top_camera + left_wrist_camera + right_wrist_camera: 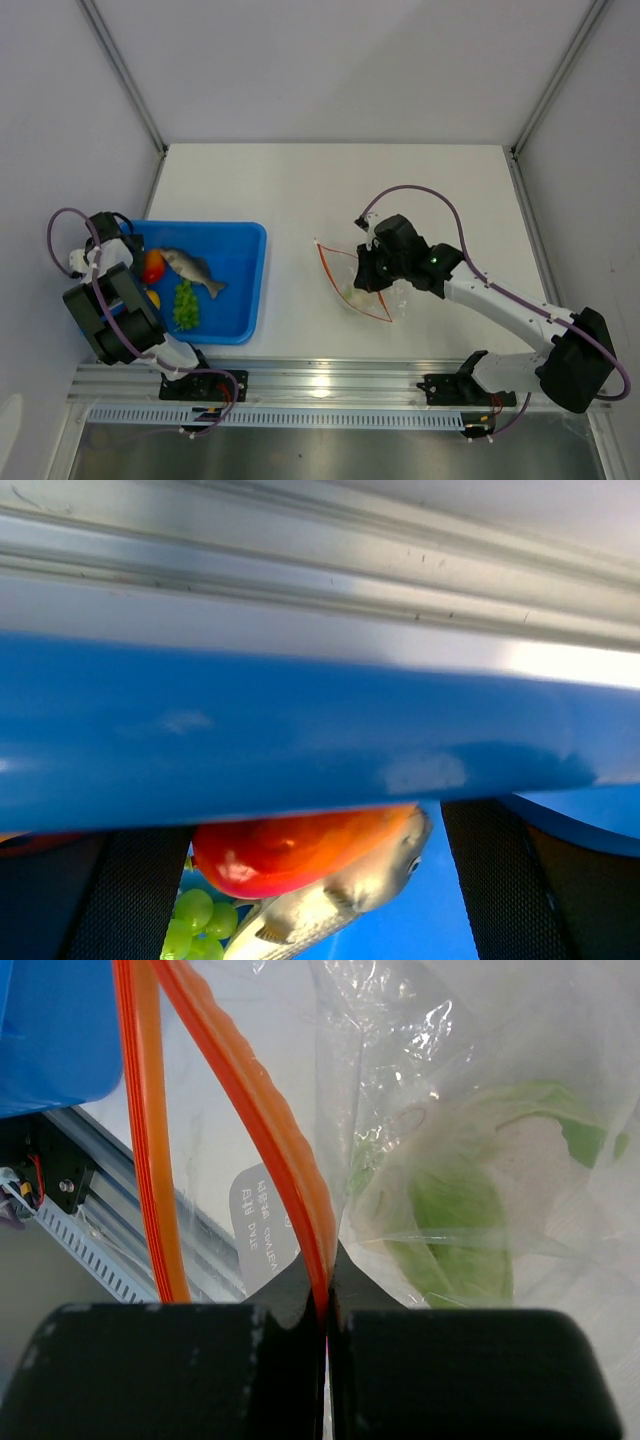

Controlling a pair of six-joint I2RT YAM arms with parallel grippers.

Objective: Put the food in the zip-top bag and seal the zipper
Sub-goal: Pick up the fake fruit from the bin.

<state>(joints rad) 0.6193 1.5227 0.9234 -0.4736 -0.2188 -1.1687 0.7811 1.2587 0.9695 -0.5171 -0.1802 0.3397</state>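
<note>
Hanging low over the left end of the blue tray [240,300], the left gripper [320,885] has its two fingers [90,900] spread as wide as they go, and it holds nothing. I think it sits that way so it can drop around one toy. The red-orange fruit [290,855] lies right between the fingers and touches the grey fish [340,900] beside it. The green grapes [185,305] lie just next to them in the tray.

Well apart to the right, the zip-top bag [360,290] rests on the white table [300,190]. The right gripper [327,1300] is squeezed tight on one strip of the red zipper [250,1130]. The other strip bows away, so the mouth gapes open. That looks like the reason for the hold: food can go in. A white and green cauliflower [470,1200] is inside the bag, just past the right gripper.
</note>
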